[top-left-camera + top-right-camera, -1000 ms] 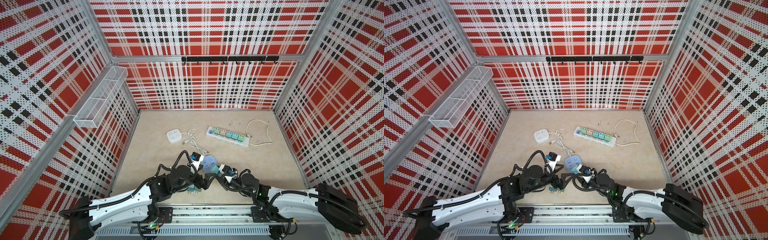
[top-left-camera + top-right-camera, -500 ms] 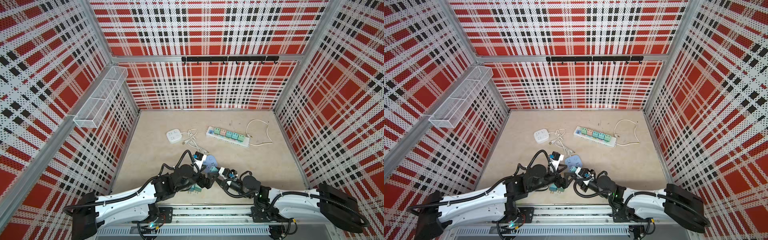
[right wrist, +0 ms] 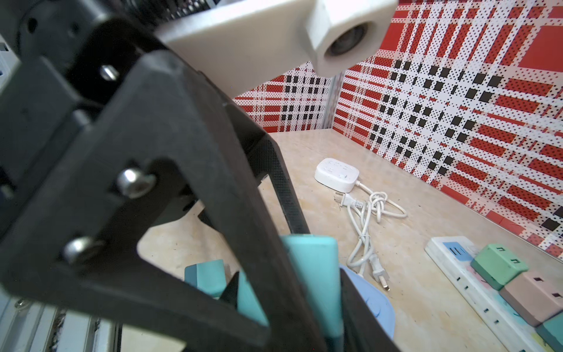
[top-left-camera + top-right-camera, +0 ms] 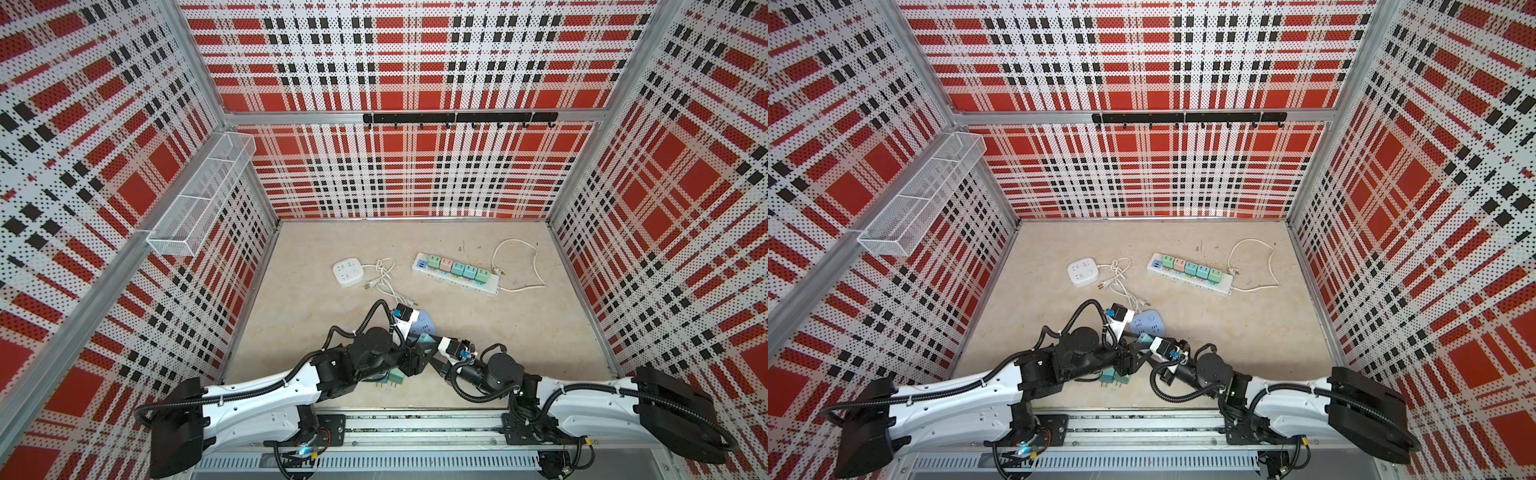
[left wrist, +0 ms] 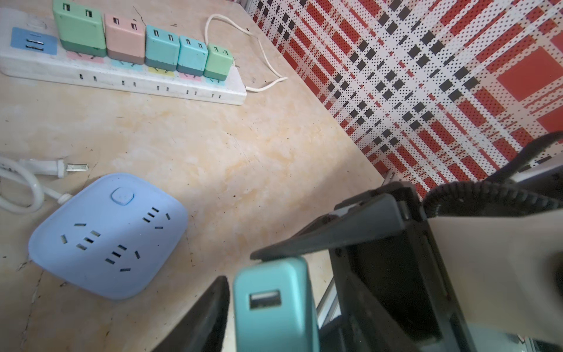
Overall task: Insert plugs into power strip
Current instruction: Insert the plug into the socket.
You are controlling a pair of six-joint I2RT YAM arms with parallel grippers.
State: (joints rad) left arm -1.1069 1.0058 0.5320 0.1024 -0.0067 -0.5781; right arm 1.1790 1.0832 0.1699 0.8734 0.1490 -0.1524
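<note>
The right claw is pinching a teal plug well above the table, at the near edge of the blue hub. The left claw is reaching in from the opposite side, so the two are meeting nose to nose. In both top views only a teal corner is showing between the black claws. The left wrist view is giving far more: the plug's face with its USB slot, and one left finger standing just beside it with a thin sliver of table between. The other left finger is showing to the right of the plug, and that claw is still closing, so it is merely bracketing it, not gripping. The top views are also showing two loose plugs lying under the left arm with prongs pointing toward the robot's base, and the right wrist view is catching only one of them. Farther back, the power strip is carrying five seated plugs — mint, pink, teal, teal, mint — with colours clearest from the left wrist. The white hub and its knotted cord are appearing from the right wrist and from above. Only the top views are taking in the wire basket and hook rail. Against the frame a second earlier, the left wrist is sitting slightly nearer the right arm, while the strip and both hubs are lying unshifted.
</note>
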